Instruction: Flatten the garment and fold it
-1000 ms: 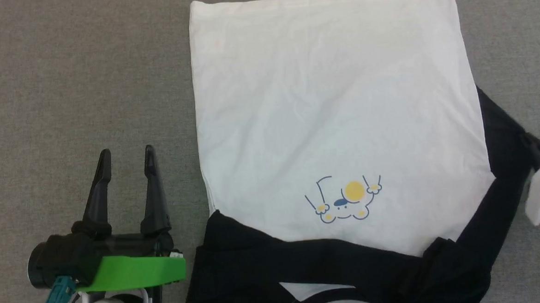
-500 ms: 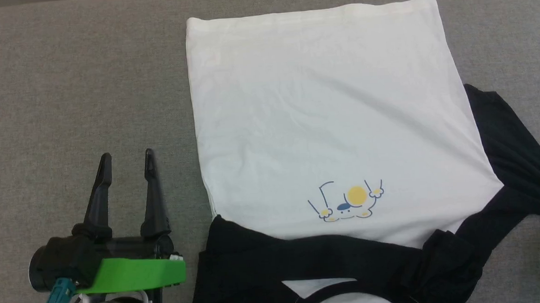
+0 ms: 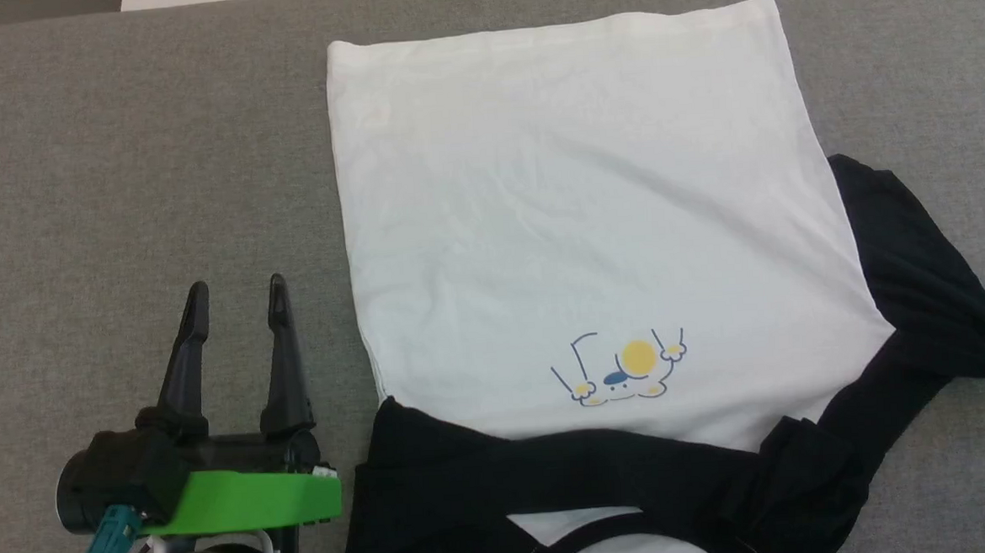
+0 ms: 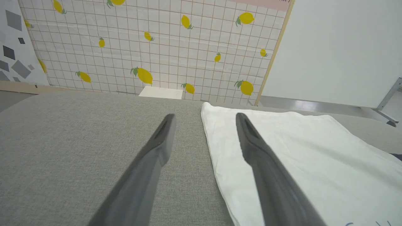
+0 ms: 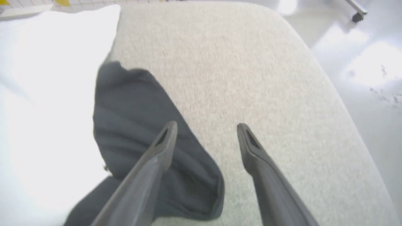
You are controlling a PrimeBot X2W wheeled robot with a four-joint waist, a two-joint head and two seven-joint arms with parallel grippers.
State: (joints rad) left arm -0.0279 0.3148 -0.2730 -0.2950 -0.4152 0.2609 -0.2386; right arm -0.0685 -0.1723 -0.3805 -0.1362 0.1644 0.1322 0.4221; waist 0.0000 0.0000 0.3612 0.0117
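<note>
Grey table (image 3: 132,160): garment (image 3: 573,205) body flat, sleeves (image 3: 900,247) rumpled, folding mostly ahead; left gripper (image 3: 236,286) and right gripper (image 5: 206,125) gape empty.

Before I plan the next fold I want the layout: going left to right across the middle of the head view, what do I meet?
left gripper, open over the grey surface → garment's white body, spread flat → black sleeve, lying out past the body's right edge
</note>
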